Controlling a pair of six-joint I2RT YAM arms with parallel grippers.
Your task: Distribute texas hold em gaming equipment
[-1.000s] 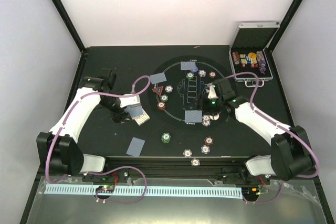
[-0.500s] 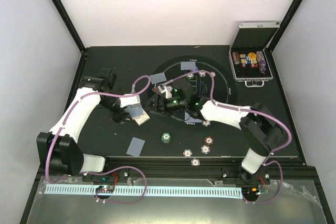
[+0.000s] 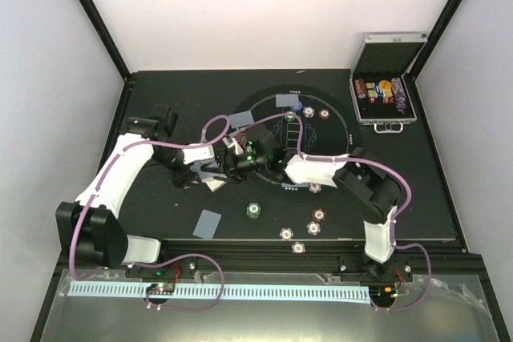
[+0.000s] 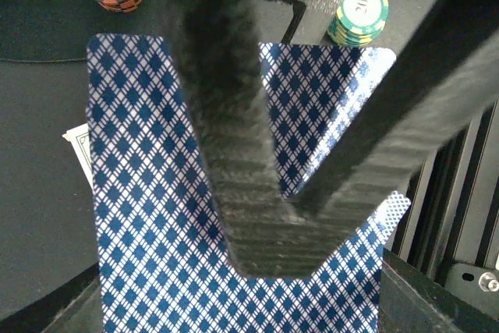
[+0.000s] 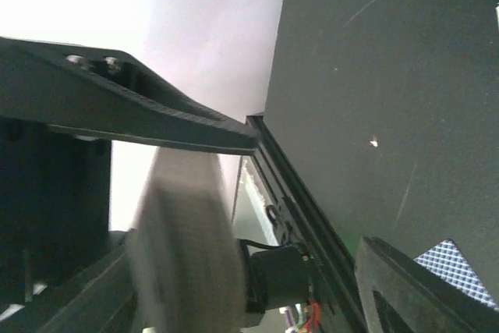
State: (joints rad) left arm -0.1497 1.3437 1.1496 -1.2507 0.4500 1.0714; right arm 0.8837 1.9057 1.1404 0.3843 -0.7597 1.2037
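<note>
**Left gripper clamped on deck; right gripper open beside it**

Surface and room: a black table (image 3: 160, 102) carries a round printed layout (image 3: 341, 130). White walls (image 3: 240, 14) and black corner posts enclose it. A silver case (image 3: 387, 90), lid up, stands at the far right corner, well apart from both grippers.

Left side: the left gripper (image 3: 200, 174) has its jaws closed on a deck (image 4: 148, 193) of blue-diamond-backed cards. The deck projects past the fingers toward the layout.

Right side: the right arm reaches leftward across the layout. The right gripper (image 3: 227, 163) sits just beside the left gripper and the deck. Its jaws stand apart. The right wrist view is blurred and shows a pale upright object between them. Whether a finger touches the deck cannot be determined.

Other equipment:
- A loose card (image 3: 208, 223) lies near the left gripper, on its near side.
- A green chip (image 3: 253, 211) lies near the right gripper, on its near side.
- The front chips (image 3: 319, 215), four in number, lie right of the green chip, toward the table's near edge.
- A far card (image 3: 287, 100) and the far chips (image 3: 324, 114) lie on the layout beyond the right gripper.
</note>
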